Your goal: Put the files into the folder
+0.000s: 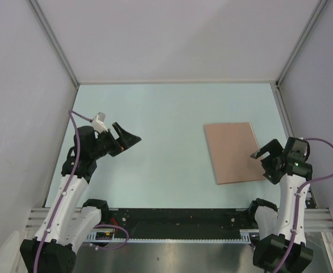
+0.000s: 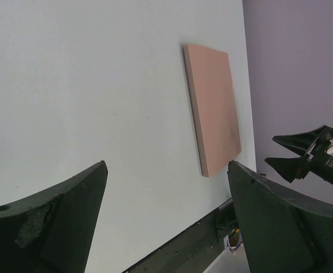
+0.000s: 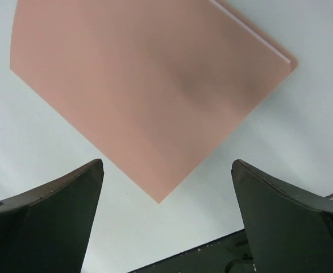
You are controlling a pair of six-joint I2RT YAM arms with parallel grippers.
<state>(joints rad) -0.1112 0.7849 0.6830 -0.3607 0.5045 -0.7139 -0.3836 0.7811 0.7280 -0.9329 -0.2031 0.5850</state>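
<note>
The salmon-brown folder [image 1: 234, 151] lies shut and flat on the right half of the pale table. In the right wrist view the folder [image 3: 149, 85] fills the upper part, and a thin pale strip runs along its upper right edge. The files are hidden or out of view. My right gripper [image 1: 264, 156] hovers at the folder's near right corner, open; nothing sits between its fingers [image 3: 166, 165]. My left gripper [image 1: 130, 136] hangs open and empty over the left half of the table, far from the folder [image 2: 215, 108]. The left wrist view [image 2: 167, 165] also shows the right gripper [image 2: 303, 151] beyond the folder.
Grey enclosure walls [image 1: 19, 102] with aluminium posts [image 1: 55, 45] bound the table on three sides. A black rail [image 1: 178, 219] runs along the near edge between the two arm bases. The table surface [image 1: 166, 114] is pale green.
</note>
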